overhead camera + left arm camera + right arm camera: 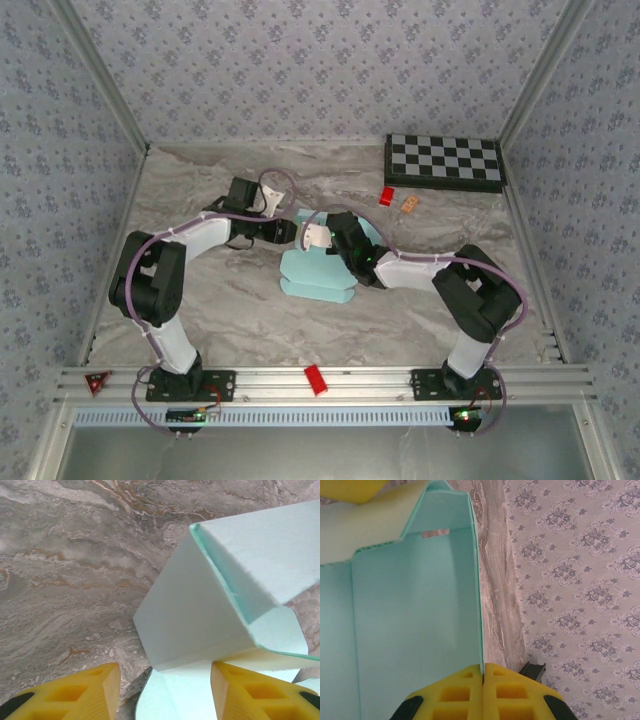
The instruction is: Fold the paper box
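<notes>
Marbled table (200,300); right end effector (483,666) clamps half-hidden paper box (310,272), left end effector (164,672) parted.

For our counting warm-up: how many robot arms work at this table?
2: the left arm bolted near-left, the right arm bolted near-right, both reaching to the paper box mid-table. None seems hidden.

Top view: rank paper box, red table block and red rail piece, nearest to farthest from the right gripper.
1. paper box, pinched in the right gripper, centre
2. red block, back right
3. red piece, near rail
</notes>
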Robot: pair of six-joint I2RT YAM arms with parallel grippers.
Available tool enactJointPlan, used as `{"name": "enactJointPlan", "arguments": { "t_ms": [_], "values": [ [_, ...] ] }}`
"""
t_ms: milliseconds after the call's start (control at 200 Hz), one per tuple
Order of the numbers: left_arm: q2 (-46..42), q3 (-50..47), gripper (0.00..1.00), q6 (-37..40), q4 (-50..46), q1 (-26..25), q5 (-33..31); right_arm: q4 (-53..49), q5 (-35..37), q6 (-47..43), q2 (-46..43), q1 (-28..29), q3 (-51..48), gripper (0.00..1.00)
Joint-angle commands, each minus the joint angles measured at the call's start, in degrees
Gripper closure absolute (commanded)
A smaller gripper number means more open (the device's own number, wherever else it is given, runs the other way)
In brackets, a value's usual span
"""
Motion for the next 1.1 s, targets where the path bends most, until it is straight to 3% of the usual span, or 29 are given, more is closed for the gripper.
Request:
{"name": "enactJointPlan", "arguments": {
  "t_ms": [0,330,880,1094],
  "values": [
    [1.0,0.9,0.49,1.9,1.7,-1.1,3.5,0.7,0.0,0.8,0.7,0.5,1.3,1.0],
    [2.6,0.4,0.48,1.0,6.1,-1.4,4.1,0.4,-0.8,1.1,0.5,0.7,1.1,1.0],
    [4.1,-4.3,0.53,-3.7,22.6,-3.7,-4.1,-2.4,-2.8,2.7,0.3,1.0,2.0,1.0],
    [4.4,-5.2,0.58,-3.8,23.5,-4.2,-5.4,-2.6,-2.4,2.5,0.4,1.0,2.2,1.0]
  ]
}}
